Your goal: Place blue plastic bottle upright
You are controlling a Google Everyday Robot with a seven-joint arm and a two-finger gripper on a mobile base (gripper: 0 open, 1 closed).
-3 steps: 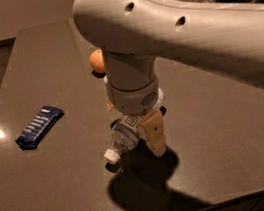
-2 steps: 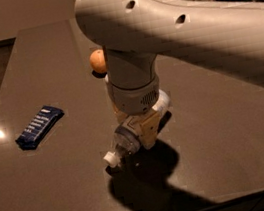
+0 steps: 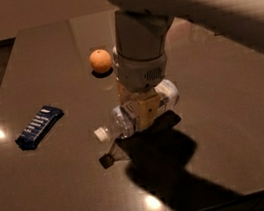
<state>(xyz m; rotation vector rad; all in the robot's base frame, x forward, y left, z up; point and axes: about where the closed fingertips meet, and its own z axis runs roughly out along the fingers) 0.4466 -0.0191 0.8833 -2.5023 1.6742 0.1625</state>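
Dim warm light from overhead, small glare spots on the glossy dark table (image 3: 62, 201), gripper (image 3: 147, 119) clasping the blue plastic bottle (image 3: 121, 122) above mid-table, heavy black shadow (image 3: 168, 167) spreading toward the near edge

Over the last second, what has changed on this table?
The gripper, shut on the bottle, has lifted it off the table. Its cap now sits higher in view, apart from its shadow below. The wrist also turned. The bottle is still on its side, cap pointing left in view. The orange and the blue bar have not moved.
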